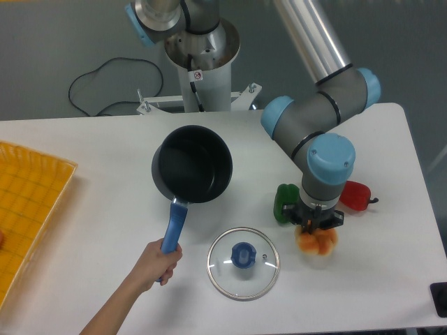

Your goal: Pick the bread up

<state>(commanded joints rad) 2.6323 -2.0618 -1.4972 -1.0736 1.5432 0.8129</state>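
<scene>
Near the right front of the surface [391, 279], the gripper [316, 230] covers the bread [316, 242], jaws' state indiscernible; it should clamp gently, clear of the green pepper [284, 202].

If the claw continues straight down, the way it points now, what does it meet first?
The bread. The claw points down right above it, fingers at or around its top. Whether they already touch it, I cannot tell from this view.
</scene>
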